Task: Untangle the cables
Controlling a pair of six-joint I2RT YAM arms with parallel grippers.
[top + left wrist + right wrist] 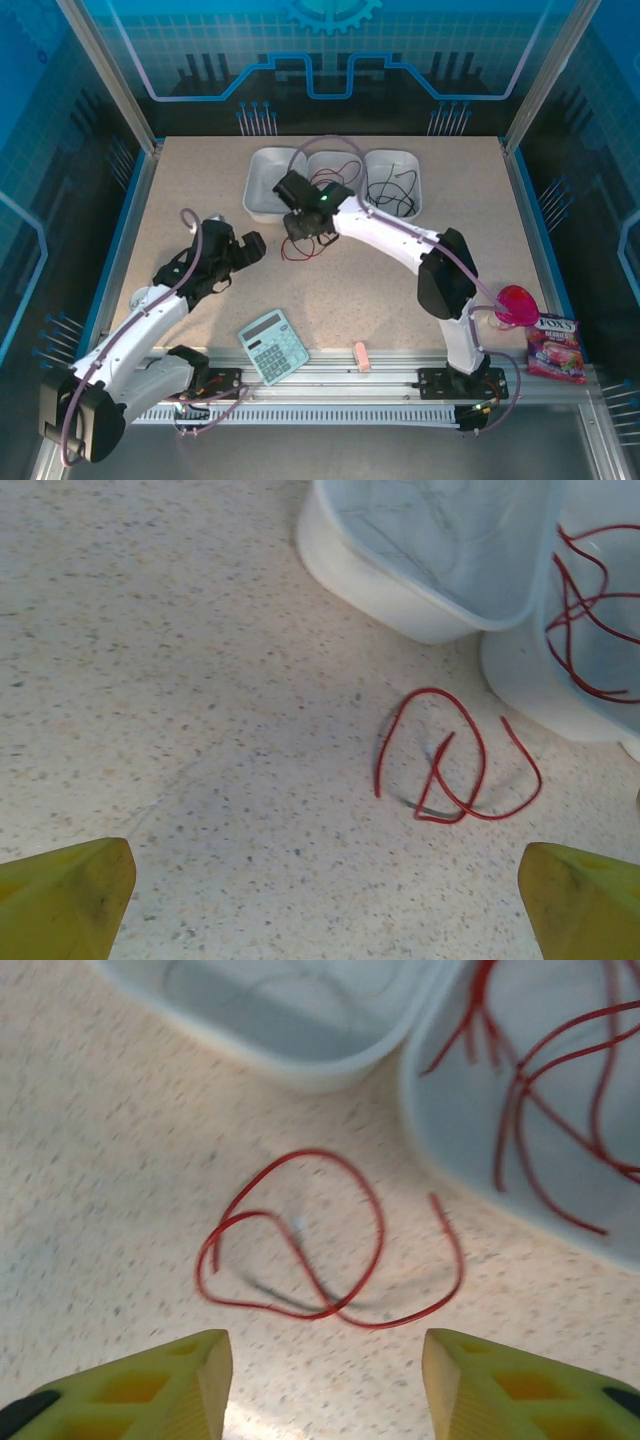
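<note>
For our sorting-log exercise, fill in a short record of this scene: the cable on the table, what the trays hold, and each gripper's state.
On table: one red cable, lying in loops
Middle tray: red cables
Right tray: black cables
Left gripper: open, empty
Right gripper: open, empty, above the red cable

Three white trays (266, 185) stand side by side at the far edge of the speckled table (200, 180). Near edge — a light-blue calculator (273, 346), a small pink cylinder (361, 357) beside it, a snack packet (556, 348) at the right corner.
</note>
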